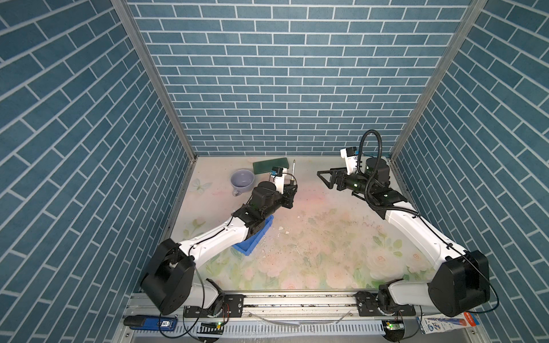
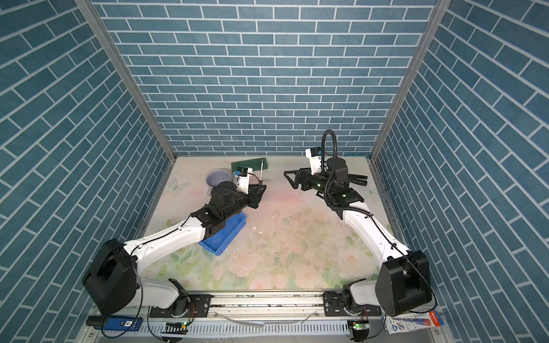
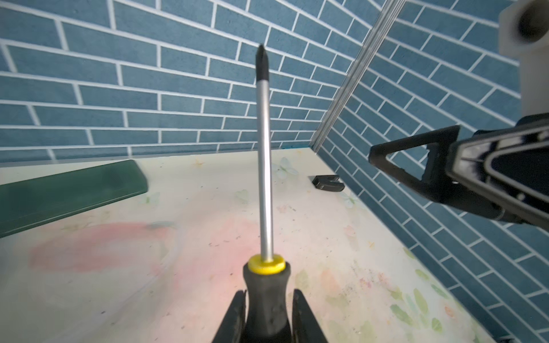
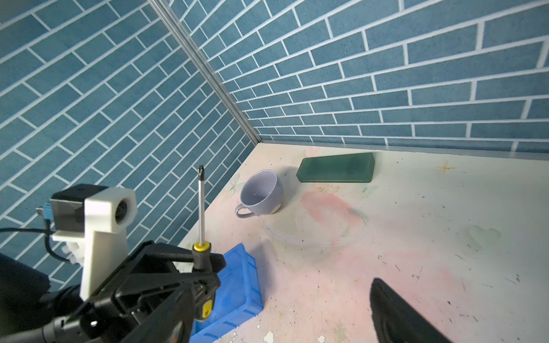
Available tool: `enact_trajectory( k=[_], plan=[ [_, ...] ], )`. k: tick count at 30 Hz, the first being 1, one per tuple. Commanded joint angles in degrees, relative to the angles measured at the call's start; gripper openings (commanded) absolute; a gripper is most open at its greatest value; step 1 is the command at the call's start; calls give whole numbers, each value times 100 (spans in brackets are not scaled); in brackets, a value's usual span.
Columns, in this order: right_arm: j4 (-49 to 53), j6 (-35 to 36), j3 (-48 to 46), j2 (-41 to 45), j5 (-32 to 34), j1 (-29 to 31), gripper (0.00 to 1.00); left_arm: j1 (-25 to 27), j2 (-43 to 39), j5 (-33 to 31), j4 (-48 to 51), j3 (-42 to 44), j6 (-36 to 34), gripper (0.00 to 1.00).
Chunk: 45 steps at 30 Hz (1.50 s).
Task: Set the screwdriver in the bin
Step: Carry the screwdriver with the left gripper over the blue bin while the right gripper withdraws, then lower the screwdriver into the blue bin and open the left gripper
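Screwdriver (image 3: 265, 178) standing upright in left gripper (image 3: 269, 308).
Its jaws are clamping the black handle; right gripper (image 1: 324, 179) is hanging open, empty.

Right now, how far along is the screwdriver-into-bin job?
Done: the screwdriver is off the table, clamped by its handle in the left pincer, shaft pointing up. In hand: it is held in the air near the blue bin's far end, not in it. Left: carry it over the bin and release. The right pincer stands open, holding nothing.
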<state>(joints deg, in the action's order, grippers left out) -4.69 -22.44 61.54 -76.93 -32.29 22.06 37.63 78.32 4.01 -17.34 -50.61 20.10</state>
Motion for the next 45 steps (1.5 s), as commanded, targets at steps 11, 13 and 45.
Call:
enact_trajectory(
  k=[11, 13, 45],
  plan=[
    [461, 1944, -100, -268, 487, 1565, 98, -1025, -1278, -336, 3691, 37, -2038, 16],
    [447, 1991, -93, -349, 555, 1774, 98, -1118, -1352, -559, 4018, 70, -2342, 16],
    [820, 2384, -233, -490, 689, 2399, 98, -1263, 370, -1616, 4570, 791, -4155, 16]
  ],
)
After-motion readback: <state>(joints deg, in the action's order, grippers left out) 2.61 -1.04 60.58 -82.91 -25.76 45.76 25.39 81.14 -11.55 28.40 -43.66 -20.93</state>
